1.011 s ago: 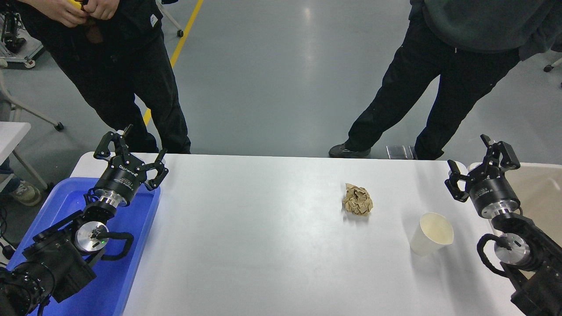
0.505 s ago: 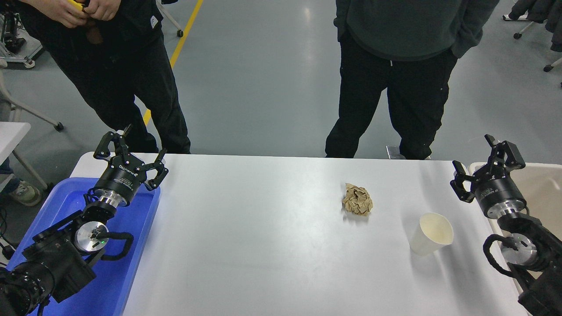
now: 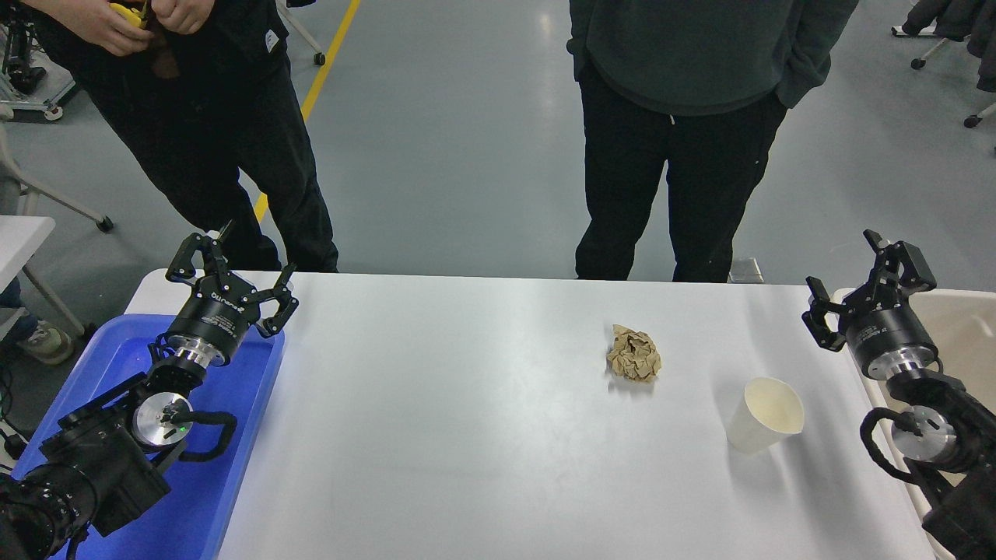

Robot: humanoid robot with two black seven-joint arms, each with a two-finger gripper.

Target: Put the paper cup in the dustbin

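Note:
The white paper cup [image 3: 761, 414] stands upright on the white table [image 3: 467, 435] at the right, its cream inside showing. The beige dustbin [image 3: 961, 327] is at the table's right edge, partly behind my right arm. My right gripper [image 3: 860, 276] is open and empty above the table's far right corner, up and right of the cup and apart from it. My left gripper [image 3: 233, 268] is open and empty, parked at the lower left over the blue tray.
A crumpled brown paper ball [image 3: 634, 354] lies left of and beyond the cup. A blue plastic tray [image 3: 226, 467] sits at the table's left. Two people in dark clothes stand at the far side, one at the left [image 3: 194, 117], one near the middle [image 3: 685, 117].
My right gripper has drifted right and slightly away, toward the dustbin. The person at the far right has stepped left to the middle. The cup and the paper ball have not moved.

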